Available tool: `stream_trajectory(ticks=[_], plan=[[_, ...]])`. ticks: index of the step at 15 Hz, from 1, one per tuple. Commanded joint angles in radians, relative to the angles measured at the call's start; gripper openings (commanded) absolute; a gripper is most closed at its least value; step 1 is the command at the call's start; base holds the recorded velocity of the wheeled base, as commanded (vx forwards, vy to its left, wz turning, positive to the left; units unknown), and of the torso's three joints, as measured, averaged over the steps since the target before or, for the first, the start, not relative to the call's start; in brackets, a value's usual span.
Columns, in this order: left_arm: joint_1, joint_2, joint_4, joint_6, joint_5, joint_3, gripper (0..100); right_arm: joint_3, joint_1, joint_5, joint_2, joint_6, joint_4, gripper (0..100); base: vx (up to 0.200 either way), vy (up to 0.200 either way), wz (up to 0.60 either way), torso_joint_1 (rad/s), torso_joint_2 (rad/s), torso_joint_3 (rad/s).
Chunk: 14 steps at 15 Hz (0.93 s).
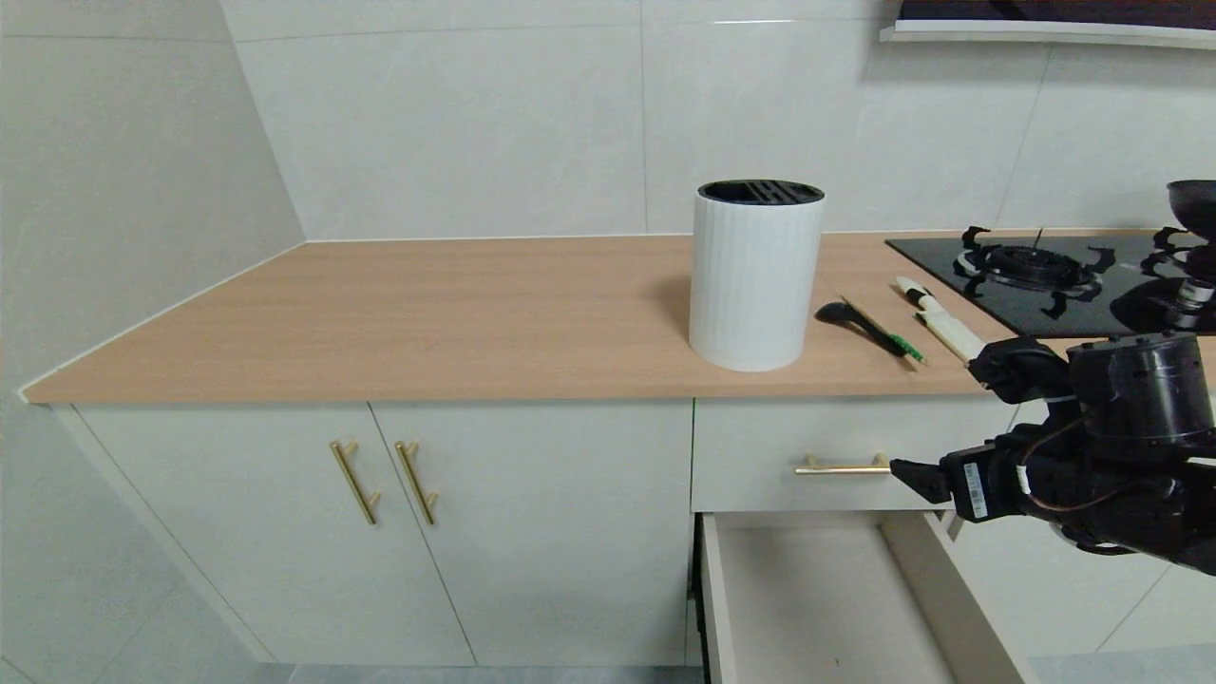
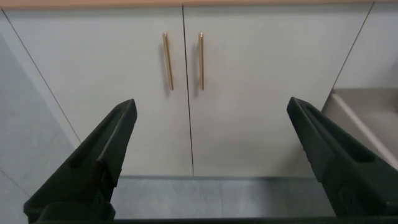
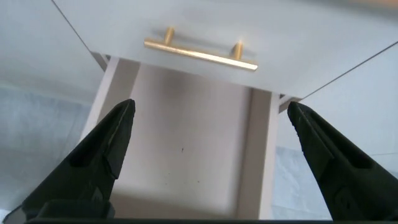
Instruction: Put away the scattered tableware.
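The tableware lies right of centre in the head view, on the counter (image 1: 427,313) just right of the white holder (image 1: 755,285): a black spoon (image 1: 855,323), a thin stick (image 1: 914,355) with a green end close along it, and beside them a cream-handled tool (image 1: 945,328).

All three look light and stiff. The spoon's smooth handle and the stick are slim and likely to slip or roll, so each is best pinched across the middle of its shaft. Since they lie so close, they should be taken one at a time. The tool offers a thicker grip at its cream handle, and its pale tip should be kept away from the pads in case it is a blade.

The right gripper (image 3: 208,155) hangs at the lower right over the open drawer (image 1: 817,598), jaws spread wide and holding nothing, level with the brass handle (image 3: 200,56). The left gripper (image 2: 211,155) is also wide open and empty, facing the cupboard doors (image 2: 261,93).
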Motion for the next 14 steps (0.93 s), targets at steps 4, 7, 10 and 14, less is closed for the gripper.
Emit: stream_trajectory(ticks=[4,7,10,14], plan=[[0.0,0.0,-0.001,0.0,0.0,0.0,100,0.001,0.001,0.0,0.008,0.0,-0.022,100,0.0,0.0,0.0,0.21,-0.5,-0.284],[0.0,0.0,-0.001,0.0,0.0,0.0,100,-0.009,-0.012,0.0,0.025,-0.01,-0.04,100,0.0,0.0,0.0,0.098,-0.23,-0.128],[0.0,0.0,-0.001,0.0,0.0,0.0,100,-0.109,-0.019,-0.012,0.091,-0.034,-0.074,100,0.0,0.0,0.0,0.011,-0.02,-0.007],[0.0,0.0,-0.001,0.0,0.0,0.0,100,-0.385,-0.059,-0.023,0.173,-0.033,0.093,100,0.0,0.0,0.0,0.0,0.0,0.0]])
